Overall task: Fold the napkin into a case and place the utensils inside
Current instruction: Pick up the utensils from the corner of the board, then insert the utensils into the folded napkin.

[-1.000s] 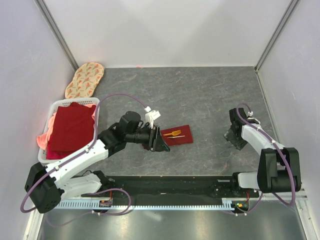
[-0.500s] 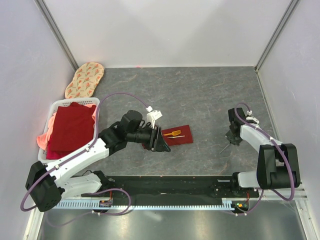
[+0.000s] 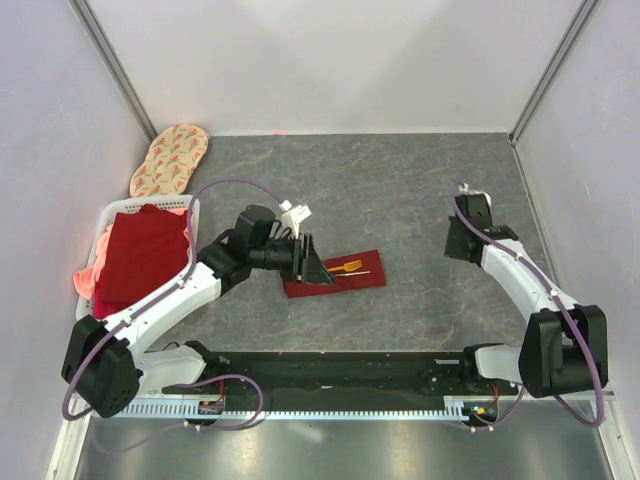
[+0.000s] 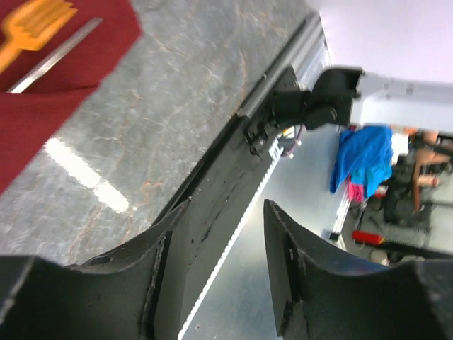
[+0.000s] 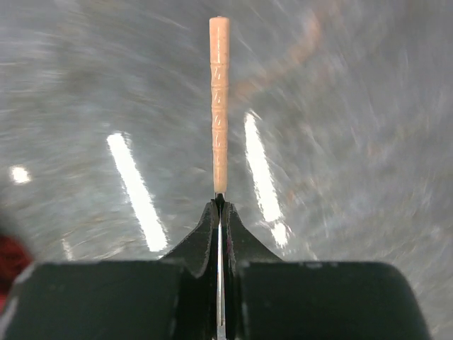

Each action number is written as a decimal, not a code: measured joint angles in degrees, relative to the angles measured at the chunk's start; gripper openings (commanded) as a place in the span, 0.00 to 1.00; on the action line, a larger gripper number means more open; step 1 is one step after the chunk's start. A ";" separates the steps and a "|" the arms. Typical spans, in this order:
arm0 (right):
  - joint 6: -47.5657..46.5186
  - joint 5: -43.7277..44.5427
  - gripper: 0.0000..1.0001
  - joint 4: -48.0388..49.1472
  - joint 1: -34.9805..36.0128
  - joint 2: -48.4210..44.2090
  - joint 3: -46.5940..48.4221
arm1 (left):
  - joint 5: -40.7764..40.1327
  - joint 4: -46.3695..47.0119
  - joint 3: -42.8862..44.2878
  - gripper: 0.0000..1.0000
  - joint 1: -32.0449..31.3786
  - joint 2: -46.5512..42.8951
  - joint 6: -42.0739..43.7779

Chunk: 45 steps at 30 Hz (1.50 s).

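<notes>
The dark red napkin (image 3: 340, 276) lies as a small folded rectangle, the case, at the table's middle. On it rest a gold fork (image 3: 350, 265) and a thin silver utensil (image 3: 356, 273). My left gripper (image 3: 318, 270) hovers over the cloth's left end, open and empty. Its wrist view shows the napkin (image 4: 49, 106), the fork (image 4: 32, 27) and the silver piece (image 4: 55, 58) off to the upper left of the left gripper (image 4: 226, 262). My right gripper (image 3: 458, 245) is at the right, apart from the case. In its wrist view the right gripper (image 5: 219, 205) is shut on a utensil with an orange handle (image 5: 219, 99).
A white basket (image 3: 112, 214) with red and pink cloths (image 3: 140, 255) stands at the left. An oval patterned mat (image 3: 170, 158) lies at the back left. The black base rail (image 3: 340, 370) runs along the near edge. Walls close in the sides and back.
My right gripper shut on the orange-handled utensil and carried it up and toward the back. My left gripper shifted slightly back and left over the napkin's end.
</notes>
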 measured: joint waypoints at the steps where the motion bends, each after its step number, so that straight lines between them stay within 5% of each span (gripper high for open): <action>1: -2.25 -0.28 0.00 -0.31 1.64 0.02 2.12 | 0.46 0.02 0.00 0.47 1.33 0.44 -0.39; 10: -26.36 -3.98 0.00 -4.57 18.60 3.37 15.91 | 1.51 2.73 -8.15 0.37 16.02 1.18 -3.93; 21: -48.87 -3.48 0.00 -18.71 34.97 16.28 23.85 | 0.50 2.73 -13.14 0.26 19.61 -0.13 -4.39; 31: -54.95 -3.02 0.00 -20.72 42.88 19.39 23.85 | -3.39 2.78 -13.33 0.13 21.14 2.84 -4.26; 45: -57.44 -5.73 0.00 -17.16 43.32 22.08 22.08 | -6.34 5.25 -17.46 0.09 21.29 3.96 -4.37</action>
